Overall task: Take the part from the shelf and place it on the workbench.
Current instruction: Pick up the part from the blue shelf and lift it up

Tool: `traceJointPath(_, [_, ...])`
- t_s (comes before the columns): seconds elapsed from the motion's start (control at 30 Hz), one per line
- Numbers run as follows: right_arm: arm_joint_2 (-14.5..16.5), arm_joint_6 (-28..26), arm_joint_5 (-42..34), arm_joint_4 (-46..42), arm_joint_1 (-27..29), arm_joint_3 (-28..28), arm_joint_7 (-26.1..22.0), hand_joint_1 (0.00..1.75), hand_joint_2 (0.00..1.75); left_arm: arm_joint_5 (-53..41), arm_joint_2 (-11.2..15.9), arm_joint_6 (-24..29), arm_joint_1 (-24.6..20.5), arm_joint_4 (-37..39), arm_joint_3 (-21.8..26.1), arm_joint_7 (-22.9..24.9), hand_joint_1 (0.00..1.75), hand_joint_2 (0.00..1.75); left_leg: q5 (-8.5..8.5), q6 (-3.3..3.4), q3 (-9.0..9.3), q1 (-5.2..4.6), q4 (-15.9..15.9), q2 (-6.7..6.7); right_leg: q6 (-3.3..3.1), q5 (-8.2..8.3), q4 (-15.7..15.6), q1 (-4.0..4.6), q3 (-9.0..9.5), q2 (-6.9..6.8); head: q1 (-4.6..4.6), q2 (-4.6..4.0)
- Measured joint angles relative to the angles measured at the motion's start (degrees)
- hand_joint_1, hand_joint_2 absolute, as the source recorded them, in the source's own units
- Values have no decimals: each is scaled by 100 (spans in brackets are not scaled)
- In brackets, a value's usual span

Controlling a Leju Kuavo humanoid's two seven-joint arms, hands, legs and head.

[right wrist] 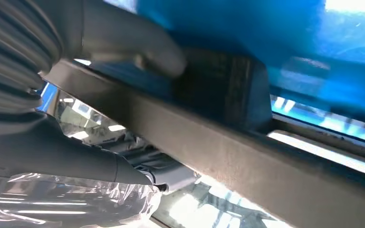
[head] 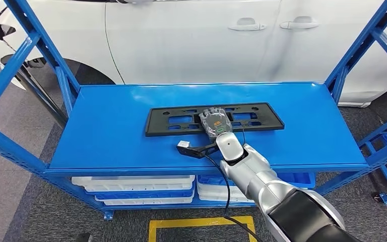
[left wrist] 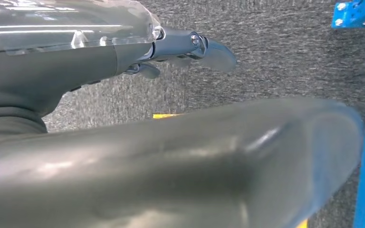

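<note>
The left hand [left wrist: 190, 47] hangs beside the robot over grey carpet, holding nothing, its fingers loosely extended. On the blue shelf [head: 106, 131], a long black plastic frame [head: 171, 121], the part to be moved, is held just above the middle of the top board, in front of a parked white car [head: 191, 40]. The right hand [head: 215, 122] reaches in over the near edge and holds the frame's middle; the right wrist view shows the thumb [right wrist: 138, 52] on one side of a frame bar and dark fingers [right wrist: 171, 178] on the other, apparently closed around it, though how firm the hold is cannot be told. The step in hand looks like securing the grip, with the part already starting to lift off the board. The next move probably calls for keeping the lift level, since a frame this long could tip or snag on the blue uprights at either end.
</note>
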Motion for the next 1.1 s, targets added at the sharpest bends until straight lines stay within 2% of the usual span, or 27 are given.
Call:
traceJointPath(0.03, [-9, 2, 5, 1, -2, 0, 13, 175, 175, 3, 1, -9, -5, 0, 4, -1, 0, 0, 195, -2, 122, 5, -358, 2, 27, -33, 36, -7, 11, 2, 0, 0])
traceJointPath(0.07, [-19, 3, 11, 1, -4, 0, 24, 175, 175, 7, 2, -19, -13, 0, 7, -5, 0, 0, 303, 18, 222, -2, -664, 5, 56, -61, 71, -9, 5, 5, 0, 0])
traceJointPath(0.1, [-29, 4, 15, 1, -7, -1, 33, 175, 175, 9, 2, -32, -17, 0, 9, -14, 0, 0, 360, 59, 277, -12, -834, 5, 87, -81, 97, -3, -10, 7, 0, -1])
traceJointPath(0.17, [-51, 4, 20, 0, -16, -3, 39, 175, 175, 13, 2, -68, -17, 0, 14, -67, 0, 0, 352, 162, 289, -34, -894, 3, 144, -97, 116, 12, -37, 12, 0, -1])
traceJointPath(0.23, [-77, -16, 19, -1, -23, -11, 32, 175, 175, 20, 3, -113, -20, 0, 19, -175, 0, 0, 403, 233, 307, -16, -901, 4, 205, -173, 191, 4, -56, 7, 1, -1])
traceJointPath(0.27, [-90, -37, 7, -1, -25, -20, 21, 175, 175, 26, 4, -129, -29, 0, 21, -242, 0, 44, 411, 260, 315, -8, -913, 5, 234, -277, 343, -5, -119, 2, 1, -1])
traceJointPath(0.3, [-103, -64, -18, -1, -23, -33, 3, 175, 175, 36, 5, -140, -36, 0, 22, -315, 0, 87, 415, 282, 322, -1, -922, 6, 263, -438, 621, -18, -246, -5, 2, 0])
traceJointPath(0.37, [-127, -148, -117, -1, 0, -88, -70, 175, 175, 51, 7, -150, -39, 0, 24, -461, 0, 175, 407, 305, 322, -5, -922, 5, 301, -776, 1393, -32, -624, -14, 2, 0])
traceJointPath(0.4, [-136, -194, -173, -1, 17, -127, -118, 175, 175, 56, 7, -152, -37, 0, 25, -522, 0, 175, 404, 309, 324, -6, -921, 3, 312, -853, 1687, -37, -779, -16, 2, 1])
traceJointPath(0.43, [-143, -249, -231, -2, 29, -172, -175, 175, 175, 58, 7, -153, -36, 0, 25, -568, 0, 175, 400, 311, 328, -6, -921, -1, 313, -823, 1785, -39, -843, -18, 2, 0])
traceJointPath(0.47, [-149, -312, -289, -8, 34, -221, -244, 175, 175, 59, 7, -154, -36, 0, 26, -596, 0, 175, 396, 308, 337, -6, -921, -8, 303, -681, 1633, -39, -786, -20, 2, 0])
traceJointPath(0.53, [-159, -449, -402, -42, 20, -337, -378, 175, 175, 56, 6, -152, -37, 0, 26, -625, 0, 175, 382, 287, 360, -7, -921, -19, 252, -273, 848, -31, -427, -21, 2, -1])
traceJointPath(0.57, [-163, -509, -442, -62, 1, -397, -428, 175, 175, 55, 5, -151, -40, 0, 27, -631, 0, 175, 373, 267, 363, -17, -917, -20, 223, -129, 472, -16, -253, -22, 2, 0])
traceJointPath(0.6, [-164, -548, -463, -79, -21, -447, -456, 175, 175, 54, 5, -149, -42, 0, 27, -635, 0, 175, 364, 243, 363, -25, -915, -20, 198, -59, 234, 0, -146, -23, 2, 0])
traceJointPath(0.63, [-163, -569, -470, -91, -40, -487, -475, 175, 175, 54, 5, -148, -45, 0, 27, -638, 0, 175, 359, 215, 361, -29, -917, -18, 176, -52, 132, 18, -104, -22, 2, 0])
traceJointPath(0.67, [-166, -580, -472, -100, -52, -521, -487, 175, 175, 53, 6, -147, -47, 0, 27, -641, 0, 175, 358, 183, 363, -32, -924, -17, 158, -58, 121, 34, -102, -22, 1, 0])
traceJointPath(0.73, [-170, -627, -516, -128, -56, -579, -545, 175, 175, 48, 9, -133, -47, 0, 26, -644, 0, 175, 322, 123, 353, -23, -896, -12, 98, -41, 81, 12, -78, -25, 1, -1])
traceJointPath(0.8, [-169, -886, -693, -196, -58, -668, -750, 175, 175, 39, 13, -94, -48, 0, 25, -642, 0, 175, 93, 83, 200, -20, -541, -6, 36, -23, 34, -17, -45, -33, 1, -1])
traceJointPath(0.87, [-171, -1335, -1041, -398, -48, -815, -1201, 175, 175, 67, 14, -46, -49, 0, 23, -637, 0, 175, -271, 59, -146, -15, 213, -5, 3, -33, 35, -1, -37, -34, 1, 0])
traceJointPath(0.9, [-178, -1535, -1266, -612, -30, -915, -1502, 175, 175, 98, 15, -22, -47, 0, 24, -637, 0, 175, -384, 50, -313, -13, 548, -4, -6, -40, 41, 8, -36, -31, 1, 0])
traceJointPath(0.93, [-188, -1684, -1523, -906, -7, -1025, -1818, 175, 175, 138, 17, -1, -47, 0, 26, -650, 0, 175, -392, 48, -407, -14, 718, -4, -11, -50, 50, 15, -33, -27, 1, 0])
traceJointPath(0.97, [-205, -1763, -1793, -1307, 24, -1139, -2103, 175, 175, 175, 21, 15, -48, 0, 30, -673, 0, 175, -283, 54, -394, -14, 656, -4, -12, -64, 63, 19, -30, -23, 1, 1])
traceJointPath(1.0, [-223, -1781, -2037, -1742, 43, -1242, -2292, 175, 175, 209, 26, 24, -51, 0, 36, -699, 0, 175, -86, 68, -280, -15, 382, -3, -6, -83, 81, 19, -25, -18, 1, 1])
traceJointPath(1.03, [-244, -1735, -2251, -2194, 53, -1327, -2388, 175, 175, 236, 31, 25, -52, 0, 43, -730, 0, 175, 138, 89, -106, -16, -21, -2, 8, -107, 101, 19, -20, -18, 0, 1])
traceJointPath(1.07, [-278, -1681, -2474, -2663, 75, -1394, -2452, 175, 175, 259, 34, 25, -53, 0, 51, -760, 0, 175, 291, 111, 74, -27, -401, -1, 30, -132, 124, 30, -24, -19, 0, 1])
traceJointPath(1.1, [-331, -1631, -2779, -3152, 128, -1439, -2539, 175, 175, 288, 35, 25, -49, 0, 61, -789, 0, 175, 374, 132, 200, -37, -672, -4, 53, -149, 139, 38, -29, -25, 0, 0])
